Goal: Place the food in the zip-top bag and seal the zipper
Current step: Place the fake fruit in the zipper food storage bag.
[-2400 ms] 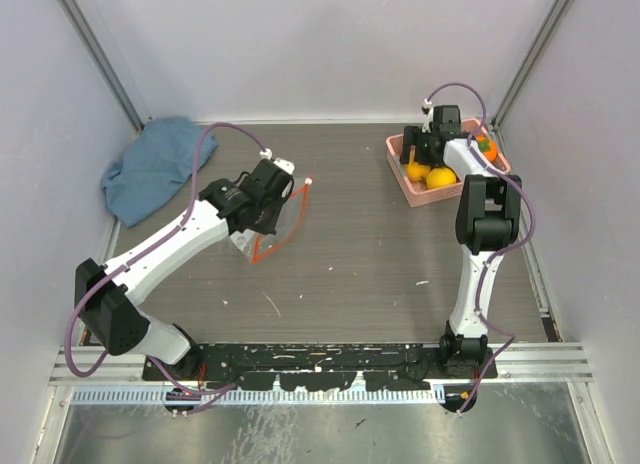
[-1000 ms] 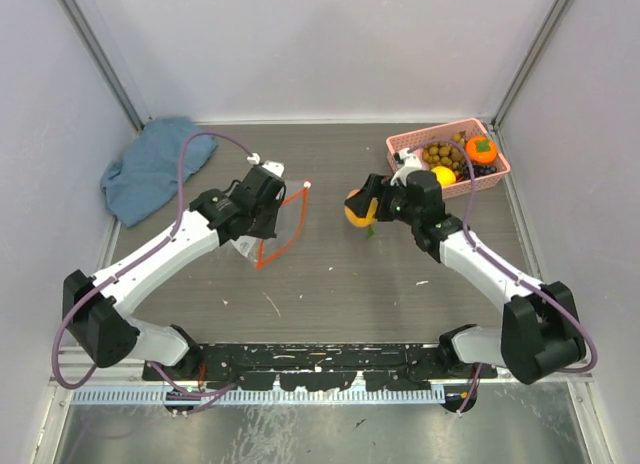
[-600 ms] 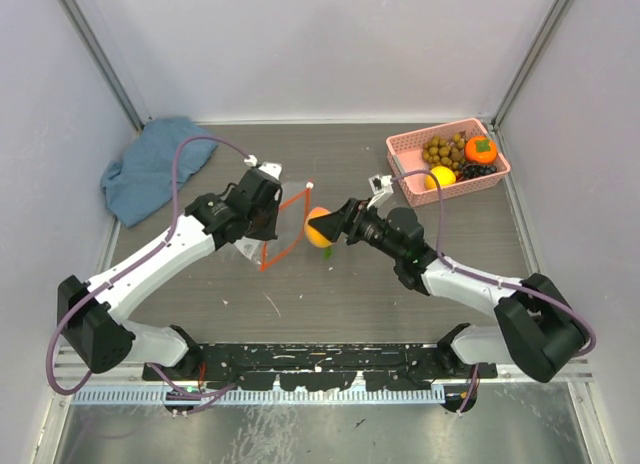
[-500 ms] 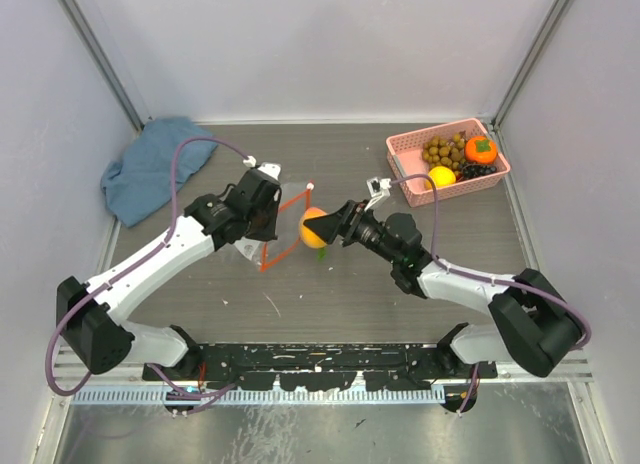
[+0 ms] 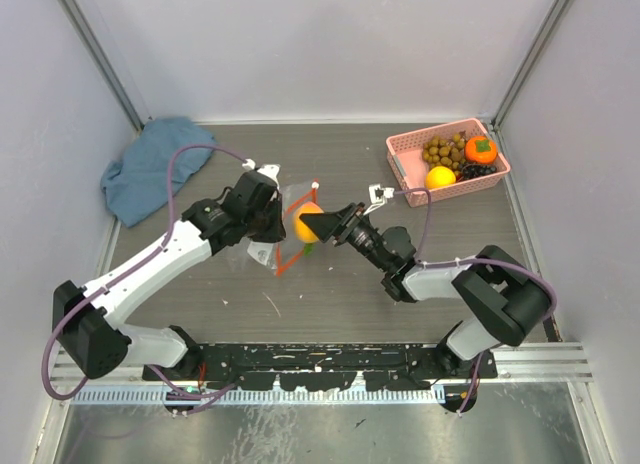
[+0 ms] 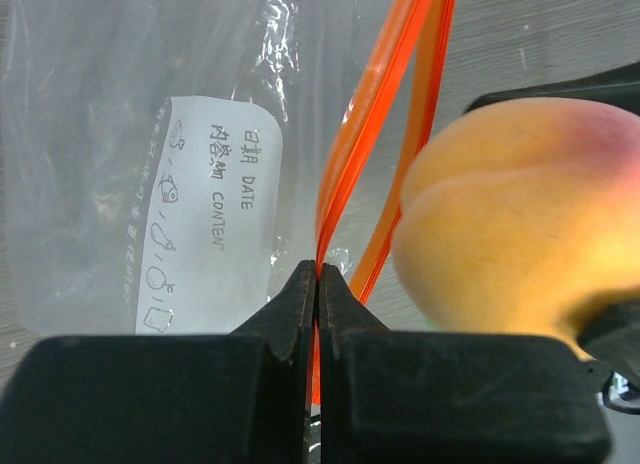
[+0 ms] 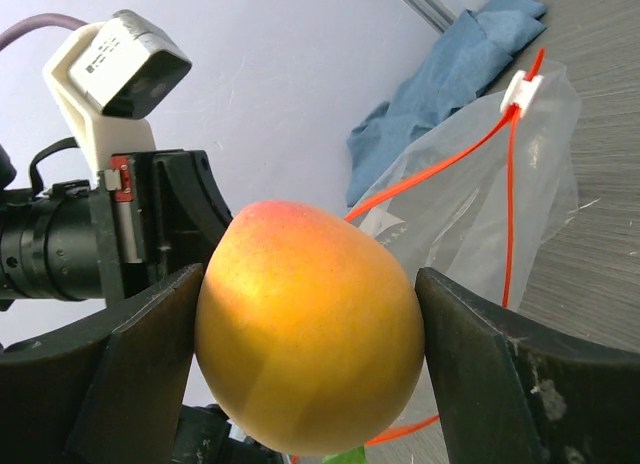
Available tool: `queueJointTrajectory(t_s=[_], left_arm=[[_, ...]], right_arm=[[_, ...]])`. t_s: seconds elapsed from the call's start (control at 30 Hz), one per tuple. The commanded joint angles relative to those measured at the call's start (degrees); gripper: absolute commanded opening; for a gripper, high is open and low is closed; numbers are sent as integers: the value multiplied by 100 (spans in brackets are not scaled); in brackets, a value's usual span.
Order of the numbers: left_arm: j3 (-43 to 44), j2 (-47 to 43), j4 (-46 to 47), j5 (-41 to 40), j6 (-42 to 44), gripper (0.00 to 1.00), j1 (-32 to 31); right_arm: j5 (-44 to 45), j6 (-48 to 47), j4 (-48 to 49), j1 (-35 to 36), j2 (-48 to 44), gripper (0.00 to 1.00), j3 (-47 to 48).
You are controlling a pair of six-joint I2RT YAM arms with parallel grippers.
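Note:
My left gripper (image 5: 268, 221) is shut on the orange-red zipper (image 6: 345, 184) of the clear zip-top bag (image 5: 285, 229) and holds its mouth open above the table. In the left wrist view (image 6: 318, 274) the zipper strip runs up from between the closed jaws. My right gripper (image 5: 312, 225) is shut on the orange-peach round fruit (image 5: 306, 225), right at the bag's open mouth. In the right wrist view the fruit (image 7: 308, 342) fills the space between the fingers, with the bag (image 7: 480, 214) behind it. The yellow fruit (image 5: 438, 177), the orange one with green top (image 5: 481, 149) and the grapes (image 5: 443, 149) lie in the basket.
The pink basket (image 5: 402, 165) stands at the back right. A blue cloth (image 5: 150, 167) lies crumpled at the back left. Grey walls close in both sides and the back.
My right gripper lifted the orange-peach fruit out of the basket and carried it left across the table to the bag's mouth. My left gripper turned the bag's mouth a little toward it.

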Motion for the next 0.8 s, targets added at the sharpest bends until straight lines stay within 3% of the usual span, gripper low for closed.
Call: queueJointTrajectory(t_s=[0.0,0.33,0.77], left_arm=[[-96,-382,530,386,-339,0,20],[-325,-679,941,700,-674,0,24],[-260,-549,1057,1003,-593,0,67]], right_arm=[[314,109,1044,30,261,54,-8],[502,-212,1061,70,728,54,-71],[-234,-702,909,146,1403,54,246]])
